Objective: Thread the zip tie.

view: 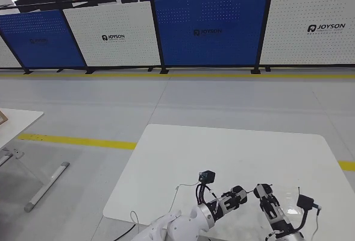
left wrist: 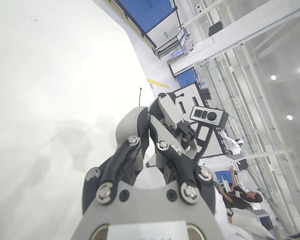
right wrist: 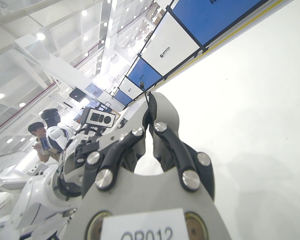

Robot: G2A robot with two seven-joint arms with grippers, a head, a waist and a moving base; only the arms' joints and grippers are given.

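Right claw (right wrist: 150,101) and left claw (left wrist: 146,113) both tight on slender black zip tie (right wrist: 144,92)

Most of zip tie (right wrist: 144,92) inside right tool (right wrist: 150,102)

Thin black zip tie (right wrist: 145,95), strap pinched in the right tool (right wrist: 150,107), small head poking out beyond

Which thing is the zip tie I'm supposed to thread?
Find the white table and look at its near edge. There the right gripper is shut on the zip tie. It is a thin black strip with a small blocky head, poking out past the grey fingertips.
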